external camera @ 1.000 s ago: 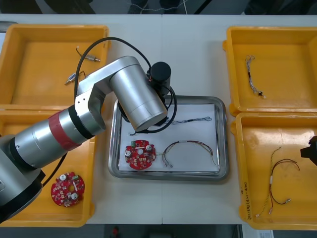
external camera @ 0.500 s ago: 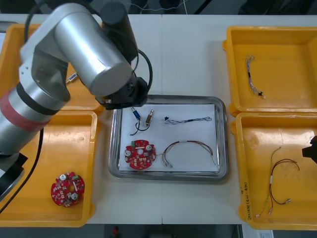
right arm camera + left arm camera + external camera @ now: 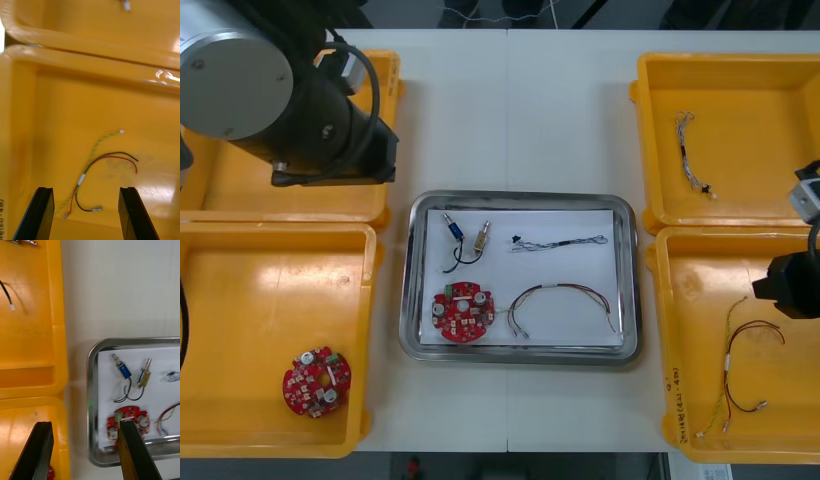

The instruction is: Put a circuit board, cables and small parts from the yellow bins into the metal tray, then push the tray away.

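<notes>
4 yellow bins (image 3: 270, 290) are sitting 2 per side, w/ 1 metal tray (image 3: 629, 280) btwn them. The tray is holding 1 red circuit board (image 3: 461, 312), 2 small metal parts (image 3: 483, 235) w/ black leads, 1 twisted cable (image 3: 565, 241) & 1 red/yellow cable (image 3: 565, 293). A 2nd board (image 3: 316, 380) is lying in the near-L bin. L gripper (image 3: 85, 425) is hovering, fingers apart & empty, over the gap btwn the L bins & the tray. R gripper (image 3: 85, 189) is hanging spread & empty above a 2nd red/yellow cable (image 3: 101, 168) in the near-R bin.
</notes>
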`<state>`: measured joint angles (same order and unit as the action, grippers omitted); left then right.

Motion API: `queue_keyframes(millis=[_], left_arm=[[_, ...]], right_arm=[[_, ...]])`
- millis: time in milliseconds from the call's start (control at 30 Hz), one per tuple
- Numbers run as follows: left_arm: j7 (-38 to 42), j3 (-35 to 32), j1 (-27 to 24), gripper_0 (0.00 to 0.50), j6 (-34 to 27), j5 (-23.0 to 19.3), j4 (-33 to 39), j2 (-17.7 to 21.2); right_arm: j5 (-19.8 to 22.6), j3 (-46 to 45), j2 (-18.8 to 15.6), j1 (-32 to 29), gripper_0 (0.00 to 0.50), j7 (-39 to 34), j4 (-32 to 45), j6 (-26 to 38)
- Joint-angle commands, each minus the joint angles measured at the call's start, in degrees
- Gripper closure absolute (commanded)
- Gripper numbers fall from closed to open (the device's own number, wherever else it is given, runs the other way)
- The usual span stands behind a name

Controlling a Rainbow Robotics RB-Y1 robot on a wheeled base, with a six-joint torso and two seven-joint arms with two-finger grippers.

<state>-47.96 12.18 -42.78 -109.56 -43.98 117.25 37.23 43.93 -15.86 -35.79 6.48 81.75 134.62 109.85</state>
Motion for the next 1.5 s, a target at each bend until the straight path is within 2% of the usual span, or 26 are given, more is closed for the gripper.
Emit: queue_keyframes(millis=[33, 267, 433, 633, 800, 967, 1267, 1500], left_arm=[[-6.09, -4.97, 6.04, 0.0, -0.44, -1.72, 4.66, 5.49], [-11.37, -11.92, 12.19, 0.0, -0.44, -4.62, 6.86, 9.44], [-15.5, -16.22, 16.85, 0.0, -0.44, -5.5, 8.09, 11.55], [-19.89, -21.23, 22.39, 0.0, -0.44, -6.56, 10.02, 12.96], [-20.6, -25.01, 26.7, 0.0, -0.44, -7.79, 11.95, 14.19], [-21.48, -28.7, 30.39, 0.0, -0.44, -8.58, 12.74, 15.07], [-22.62, -32.04, 34.17, 0.0, -0.44, -8.4, 12.74, 15.16], [-22.97, -32.39, 34.78, 0.0, -0.44, -8.05, 12.83, 15.16]], right_arm=[[1.16, 7.86, -2.18, 6.53, 0.0, -0.37, 2.58, 0.15], [1.68, 19.28, -2.09, 14.0, 0.0, -0.72, 2.84, 0.15], [1.42, 27.81, -0.59, 18.74, 0.0, -0.28, 3.37, 0.15], [0.81, 37.21, 1.08, 23.05, 0.0, 0.34, 3.37, 0.15], [0.1, 44.25, 2.13, 25.86, 0.0, 0.86, 3.28, 0.15], [-2.1, 52.33, 3.19, 29.2, 0.0, 1.92, 2.93, 0.15], [-7.19, 62.44, 4.5, 32.19, 0.0, 4.29, 0.56, 0.15], [-11.59, 67.36, 4.77, 33.07, 0.0, 12.99, -1.55, -2.62]])
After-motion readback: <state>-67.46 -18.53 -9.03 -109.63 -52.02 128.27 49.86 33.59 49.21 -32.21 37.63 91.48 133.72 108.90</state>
